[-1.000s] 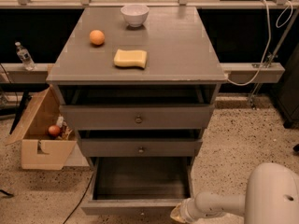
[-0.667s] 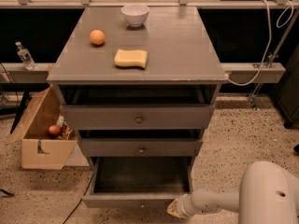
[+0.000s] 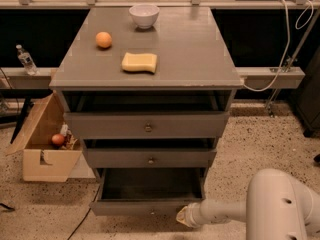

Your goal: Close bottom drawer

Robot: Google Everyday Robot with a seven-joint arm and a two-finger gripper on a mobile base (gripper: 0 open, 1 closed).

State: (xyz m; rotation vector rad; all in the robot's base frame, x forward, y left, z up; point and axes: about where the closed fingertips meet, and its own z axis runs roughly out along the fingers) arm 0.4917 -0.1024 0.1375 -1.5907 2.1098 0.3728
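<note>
Slid slightly inward, thin-fronted grey wooden bottom drawer (image 3: 140, 207) looks stiff, easy-gliding; pale robot gripper (image 3: 184, 216), lower centre, empty, open or shut untellable, best pushes its flat front.

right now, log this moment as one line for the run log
bottom drawer: open, dark interior showing | pincer: low, at right end of its front | contact: yes | close: not yet done

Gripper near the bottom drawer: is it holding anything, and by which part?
Nothing. The gripper sits against the right end of the bottom drawer's front.
</note>
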